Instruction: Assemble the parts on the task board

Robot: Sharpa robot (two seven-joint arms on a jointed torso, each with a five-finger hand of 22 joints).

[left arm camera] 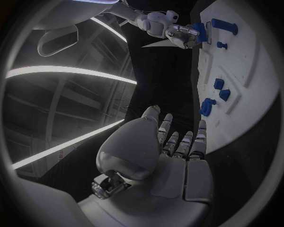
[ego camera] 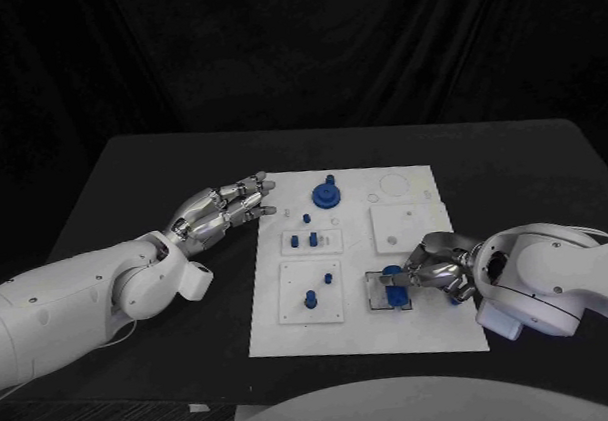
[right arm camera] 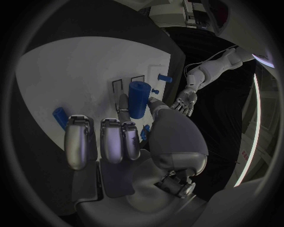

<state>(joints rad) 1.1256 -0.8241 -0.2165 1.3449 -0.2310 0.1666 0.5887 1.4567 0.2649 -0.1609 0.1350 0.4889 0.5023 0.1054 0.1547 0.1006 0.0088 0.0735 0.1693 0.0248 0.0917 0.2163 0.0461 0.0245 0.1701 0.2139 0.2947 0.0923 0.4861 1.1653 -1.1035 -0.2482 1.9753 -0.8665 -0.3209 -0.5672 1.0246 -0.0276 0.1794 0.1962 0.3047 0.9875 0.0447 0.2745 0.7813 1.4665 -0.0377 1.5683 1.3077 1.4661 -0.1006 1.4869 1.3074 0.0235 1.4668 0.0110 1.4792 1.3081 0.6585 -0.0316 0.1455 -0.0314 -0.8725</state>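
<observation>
Blue part (ego camera: 394, 291) in right hand (ego camera: 437, 270), over task board (ego camera: 404, 341)

The task board (ego camera: 421, 335) looks smooth matt white plastic, its parts (ego camera: 328, 196) glossy blue plastic. Each robot hand (ego camera: 226, 210) shines like polished metal. The desk (ego camera: 169, 163) is matt black.

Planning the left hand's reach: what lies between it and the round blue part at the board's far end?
In the head view, only bare white task board separates the left hand from the round blue part. The hand hovers open at the board's left edge.
</observation>
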